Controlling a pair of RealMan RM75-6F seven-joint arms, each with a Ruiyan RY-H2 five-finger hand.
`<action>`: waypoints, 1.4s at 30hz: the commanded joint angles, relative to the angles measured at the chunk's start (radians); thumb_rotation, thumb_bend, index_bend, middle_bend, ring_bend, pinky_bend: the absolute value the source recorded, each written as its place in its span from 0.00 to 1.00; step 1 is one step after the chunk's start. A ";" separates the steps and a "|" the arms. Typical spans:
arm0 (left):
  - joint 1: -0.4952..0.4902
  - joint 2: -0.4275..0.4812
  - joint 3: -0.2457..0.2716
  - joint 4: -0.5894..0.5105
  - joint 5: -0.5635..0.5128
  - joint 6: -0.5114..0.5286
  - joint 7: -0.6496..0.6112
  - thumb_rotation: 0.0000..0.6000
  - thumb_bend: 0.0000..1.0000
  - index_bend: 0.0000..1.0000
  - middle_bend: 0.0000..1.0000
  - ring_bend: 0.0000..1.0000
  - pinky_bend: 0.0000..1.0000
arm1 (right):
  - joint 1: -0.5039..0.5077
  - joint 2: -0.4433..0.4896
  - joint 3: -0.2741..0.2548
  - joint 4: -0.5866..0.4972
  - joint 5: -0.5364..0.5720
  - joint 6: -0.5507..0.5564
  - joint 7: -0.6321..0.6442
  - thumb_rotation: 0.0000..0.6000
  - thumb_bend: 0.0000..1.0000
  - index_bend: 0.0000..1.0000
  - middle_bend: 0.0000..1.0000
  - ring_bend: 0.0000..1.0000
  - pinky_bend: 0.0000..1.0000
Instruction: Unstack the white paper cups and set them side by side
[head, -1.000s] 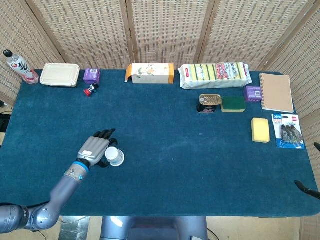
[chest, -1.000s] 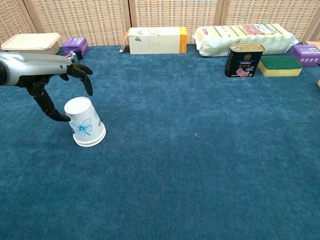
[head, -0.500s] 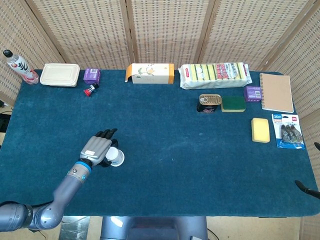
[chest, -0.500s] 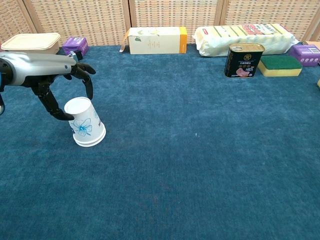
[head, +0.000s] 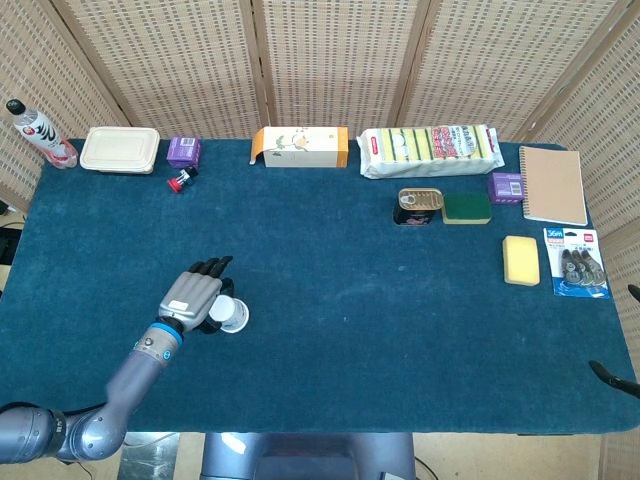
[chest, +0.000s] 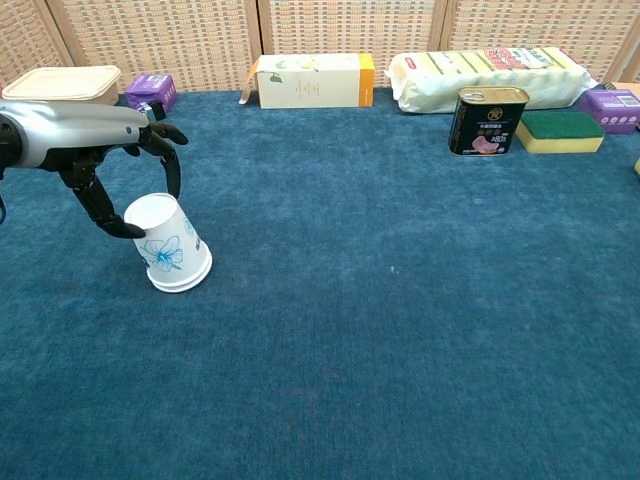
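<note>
The stack of white paper cups (chest: 168, 245) with a blue flower print stands mouth down on the blue cloth at the left, leaning left. In the head view the cups (head: 233, 317) show as a white disc. My left hand (chest: 112, 152) arches over the stack from the left. Its thumb touches the upper left side of the cups, and its forefinger reaches down to the far side of the top. In the head view the left hand (head: 192, 298) covers the stack's left side. Only a dark tip of my right hand (head: 612, 378) shows at the table's right edge.
Along the far edge lie a bottle (head: 36, 132), a lidded tray (head: 120, 149), a purple box (head: 183, 151), an orange-and-white carton (head: 300, 146) and a sponge pack (head: 430, 149). A tin (head: 418, 205), sponges, a notebook (head: 552, 184) and a blister pack sit at the right.
My left hand has crept slightly closer over the cups, and the stack leans a little more to the left. Nothing else has moved.
</note>
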 joint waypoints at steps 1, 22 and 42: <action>0.000 0.016 -0.003 -0.017 0.007 0.010 -0.005 1.00 0.23 0.38 0.00 0.00 0.09 | 0.000 0.000 0.000 0.000 0.000 -0.001 0.000 1.00 0.00 0.08 0.00 0.00 0.00; 0.061 0.319 -0.071 -0.267 0.121 -0.007 -0.209 1.00 0.23 0.39 0.00 0.00 0.09 | 0.003 -0.002 -0.001 -0.002 0.003 -0.006 -0.007 1.00 0.00 0.08 0.00 0.00 0.00; 0.192 0.283 0.040 -0.045 0.271 -0.053 -0.270 1.00 0.23 0.39 0.00 0.00 0.09 | 0.008 -0.012 -0.008 -0.010 -0.005 -0.015 -0.036 1.00 0.00 0.08 0.00 0.00 0.00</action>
